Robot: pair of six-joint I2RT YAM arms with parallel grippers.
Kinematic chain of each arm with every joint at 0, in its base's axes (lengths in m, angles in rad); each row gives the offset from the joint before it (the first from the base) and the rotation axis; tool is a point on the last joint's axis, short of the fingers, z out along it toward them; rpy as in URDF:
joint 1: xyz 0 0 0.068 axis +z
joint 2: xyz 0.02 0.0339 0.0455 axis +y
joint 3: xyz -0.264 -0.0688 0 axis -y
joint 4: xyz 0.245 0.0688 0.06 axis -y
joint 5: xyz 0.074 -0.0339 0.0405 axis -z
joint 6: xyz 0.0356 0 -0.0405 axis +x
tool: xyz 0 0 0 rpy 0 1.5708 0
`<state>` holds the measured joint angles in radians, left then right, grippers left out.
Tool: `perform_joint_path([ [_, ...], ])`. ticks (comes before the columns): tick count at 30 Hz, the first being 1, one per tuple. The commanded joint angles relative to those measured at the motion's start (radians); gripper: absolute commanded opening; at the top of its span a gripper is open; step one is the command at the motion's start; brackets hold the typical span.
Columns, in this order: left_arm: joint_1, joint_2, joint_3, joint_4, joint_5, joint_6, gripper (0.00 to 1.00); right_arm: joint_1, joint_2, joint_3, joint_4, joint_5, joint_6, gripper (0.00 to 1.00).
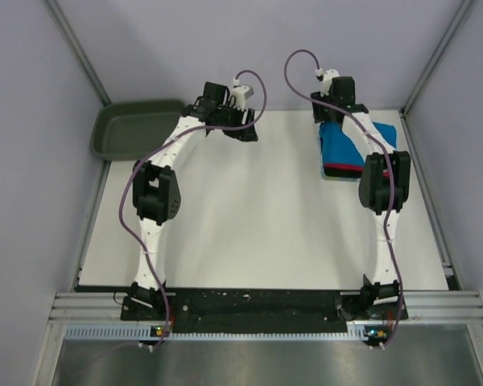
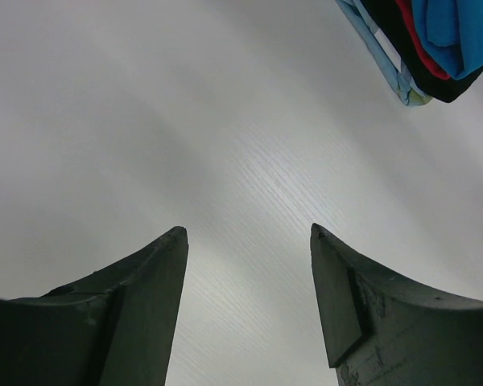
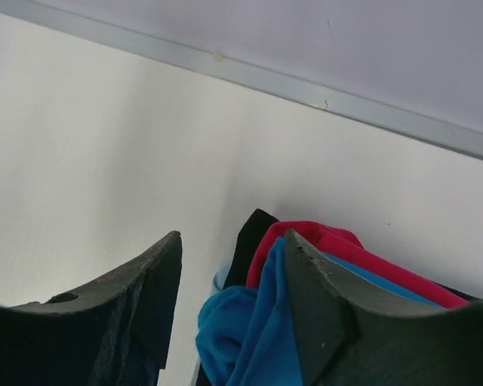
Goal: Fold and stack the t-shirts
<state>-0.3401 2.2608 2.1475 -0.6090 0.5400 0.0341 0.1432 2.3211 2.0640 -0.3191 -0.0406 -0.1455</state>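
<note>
The t-shirts lie as a folded stack at the back right of the table, with the turquoise-blue shirt [image 1: 350,145] on top. Under it show a red edge [image 1: 344,169], a black layer and a light one. My right gripper [image 1: 327,119] hangs over the stack's far left corner. In the right wrist view its jaws [image 3: 233,237] stand apart. Bunched turquoise cloth [image 3: 241,330] sits against the right finger, clear of the left finger, with red [image 3: 310,235] and black [image 3: 253,233] layers beyond. My left gripper [image 1: 246,133] [image 2: 249,233] is open over bare table, with the stack [image 2: 435,36] off to its right.
A dark olive-green tub [image 1: 137,129] rests at the back left corner. Grey walls and a metal rail [image 3: 306,88] close the table just behind the stack. Both arm bases stand at the near edge.
</note>
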Motion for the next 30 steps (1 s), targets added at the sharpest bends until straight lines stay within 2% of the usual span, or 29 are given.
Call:
perform_joint_path([
  [1, 0.006, -0.086, -0.006, 0.023, 0.003, 0.020, 0.66, 0.010, -0.219, 0.047, 0.012, -0.081, 0.003, 0.54],
  [4, 0.006, -0.090, -0.011, 0.023, 0.003, 0.020, 0.66, 0.010, -0.301, -0.030, 0.017, -0.088, 0.009, 0.54],
  [6, 0.006, -0.096, -0.017, 0.022, 0.003, 0.020, 0.67, 0.010, -0.344, -0.096, 0.017, -0.076, 0.024, 0.49],
  [7, 0.006, -0.098, -0.023, 0.022, 0.005, 0.018, 0.67, 0.010, -0.356, -0.128, 0.015, -0.062, 0.032, 0.39],
  [8, 0.006, -0.098, -0.024, 0.022, 0.006, 0.018, 0.66, 0.010, -0.364, -0.163, 0.015, -0.039, 0.041, 0.23],
  [10, 0.006, -0.104, -0.032, 0.023, 0.008, 0.020, 0.66, 0.009, -0.371, -0.220, 0.017, 0.019, 0.067, 0.00],
  [15, 0.006, -0.113, -0.052, 0.025, 0.009, 0.024, 0.66, -0.002, -0.353, -0.300, 0.043, 0.012, 0.096, 0.00],
  [18, 0.006, -0.115, -0.058, 0.025, 0.008, 0.023, 0.66, -0.002, -0.310, -0.303, 0.055, -0.041, 0.086, 0.00],
  [24, 0.006, -0.124, -0.069, 0.026, 0.006, 0.029, 0.66, -0.027, -0.201, -0.304, 0.052, -0.027, 0.119, 0.00],
  [30, 0.006, -0.129, -0.083, 0.026, -0.002, 0.033, 0.66, -0.033, -0.177, -0.315, 0.045, -0.096, 0.103, 0.00],
])
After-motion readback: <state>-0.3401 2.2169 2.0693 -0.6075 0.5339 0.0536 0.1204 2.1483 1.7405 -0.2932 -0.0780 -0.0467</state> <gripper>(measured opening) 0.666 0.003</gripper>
